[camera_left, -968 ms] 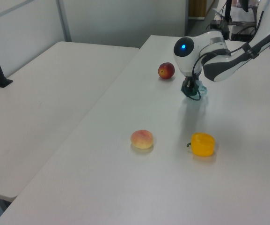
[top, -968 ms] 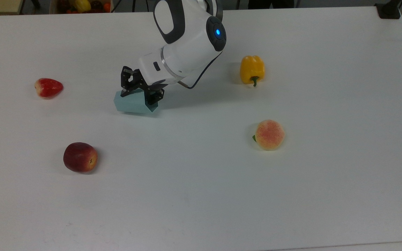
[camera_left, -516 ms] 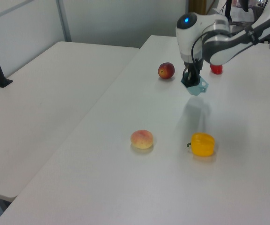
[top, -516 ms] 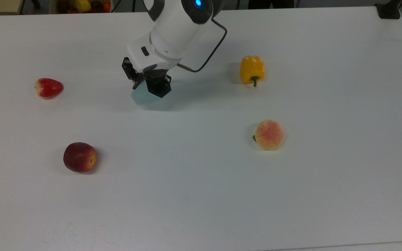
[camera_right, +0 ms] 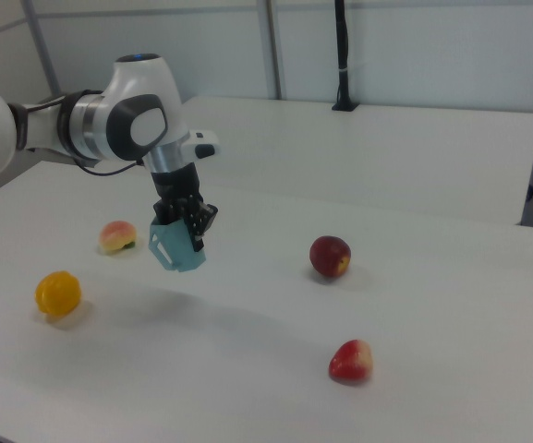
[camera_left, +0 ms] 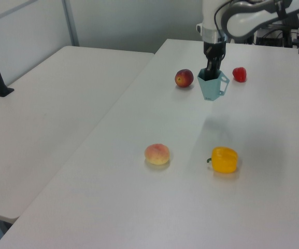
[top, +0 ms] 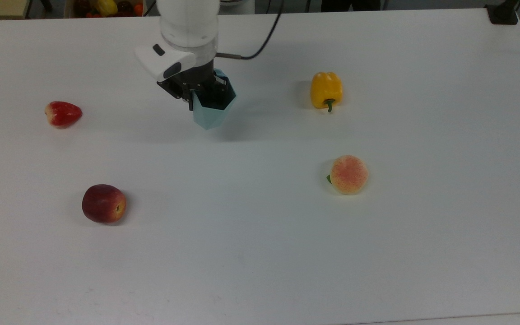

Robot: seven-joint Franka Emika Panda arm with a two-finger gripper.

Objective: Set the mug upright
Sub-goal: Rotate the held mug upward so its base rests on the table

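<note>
Since a second ago the mug [top: 212,108] has gone from lying on its side on the table [top: 260,253] to hanging clear above it, rim up and base down, shifted toward the top view's right. End effector [top: 202,95] clamps the rim wall, one finger inside the cup, with the opening tilted; in the left view the mug [camera_left: 210,84] hangs between apple [camera_left: 184,78] and strawberry [camera_left: 239,74], shadow well below. Judged nearly done: lowering and release remain, and a tilted touchdown could tip it.
</note>
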